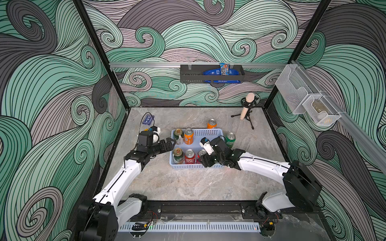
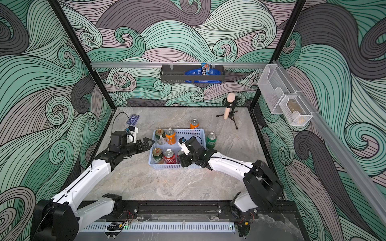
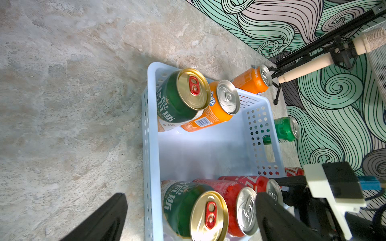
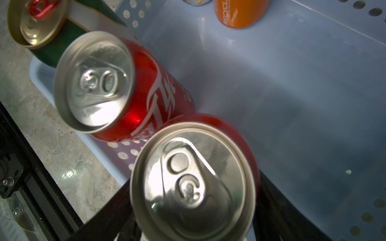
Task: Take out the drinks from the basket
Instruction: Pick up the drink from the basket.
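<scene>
Right wrist view: right pincer [image 4: 194, 183] grips red can [image 4: 217, 125] inside basket [image 4: 292, 83].

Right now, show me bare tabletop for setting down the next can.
Free: grey marble tabletop between the light-blue perforated plastic basket and the black base rail. Crowded: around the bright green can and, behind the basket, the orange can.
</scene>
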